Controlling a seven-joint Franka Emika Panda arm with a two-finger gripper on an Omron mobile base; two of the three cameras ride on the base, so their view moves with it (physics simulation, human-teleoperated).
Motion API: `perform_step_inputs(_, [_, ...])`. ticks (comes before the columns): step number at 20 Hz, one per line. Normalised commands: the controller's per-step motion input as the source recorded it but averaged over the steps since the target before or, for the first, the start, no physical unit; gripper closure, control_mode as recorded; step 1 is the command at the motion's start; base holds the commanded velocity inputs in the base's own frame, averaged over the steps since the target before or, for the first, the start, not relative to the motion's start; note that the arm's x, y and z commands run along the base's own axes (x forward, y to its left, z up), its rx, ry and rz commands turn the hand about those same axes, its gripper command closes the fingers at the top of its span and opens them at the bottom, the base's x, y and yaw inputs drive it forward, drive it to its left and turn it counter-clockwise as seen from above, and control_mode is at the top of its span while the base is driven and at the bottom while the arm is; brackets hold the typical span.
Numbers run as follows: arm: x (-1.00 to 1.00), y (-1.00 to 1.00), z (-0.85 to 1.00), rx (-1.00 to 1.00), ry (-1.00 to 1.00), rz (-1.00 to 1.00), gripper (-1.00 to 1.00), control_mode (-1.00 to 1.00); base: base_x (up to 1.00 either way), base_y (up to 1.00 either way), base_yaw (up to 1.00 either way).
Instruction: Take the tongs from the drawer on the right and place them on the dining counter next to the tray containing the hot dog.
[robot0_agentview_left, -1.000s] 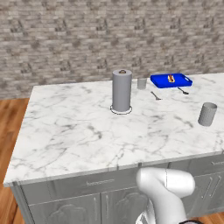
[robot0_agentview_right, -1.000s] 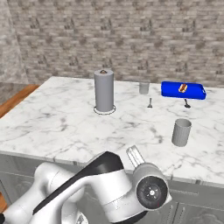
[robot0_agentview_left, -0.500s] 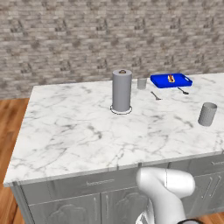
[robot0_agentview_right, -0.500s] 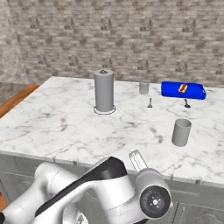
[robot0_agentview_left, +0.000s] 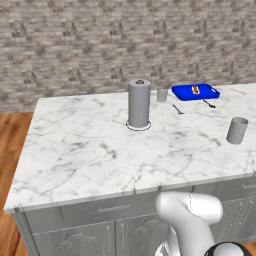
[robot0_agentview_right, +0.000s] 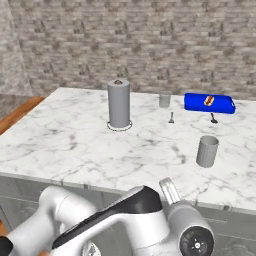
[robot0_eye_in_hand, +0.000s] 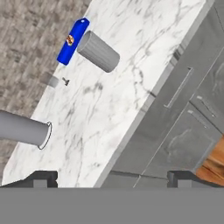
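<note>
- Tongs aren't out yet; drawer front (robot0_eye_in_hand: 178, 87) under the dining counter (robot0_agentview_left: 90, 150) looks shut.
- Tray (robot0_agentview_left: 195, 91) with hot dog (robot0_agentview_left: 195, 90) sits far right on the slab, spot beside it unfilled.
- Your gripper (robot0_eye_in_hand: 113, 178) is spread wide, holding nothing; everything's left.

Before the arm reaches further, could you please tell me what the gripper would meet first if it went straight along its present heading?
Probably the front edge of the dining counter: the open gripper points at the line where marble meets the grey drawer front. Depth is unclear, so this is only a guess.
</note>
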Motion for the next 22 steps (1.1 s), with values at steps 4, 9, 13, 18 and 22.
perform_step_inputs(4, [-0.13, -0.38, -0.17, 0.12, 0.0, 0.0, -1.0, -1.0, 0.0, 0.0, 0.0])
perform_step_inputs(9, [-0.12, -0.35, -0.27, 0.12, 0.0, -0.01, -1.0, -1.0, 0.0, 0.0, 0.0])
perform_step_inputs(13, [0.0, -0.16, -0.32, 0.14, -0.03, -0.03, -1.0, -1.0, 0.0, 0.0, 0.0])
perform_step_inputs(18, [0.0, -0.06, -0.33, 0.15, -0.04, -0.03, -1.0, -1.0, 0.0, 0.0, 0.0])
perform_step_inputs(22, [0.0, -0.05, -0.31, 0.22, -0.05, -0.01, -1.0, -1.0, 0.0, 0.0, 0.0])
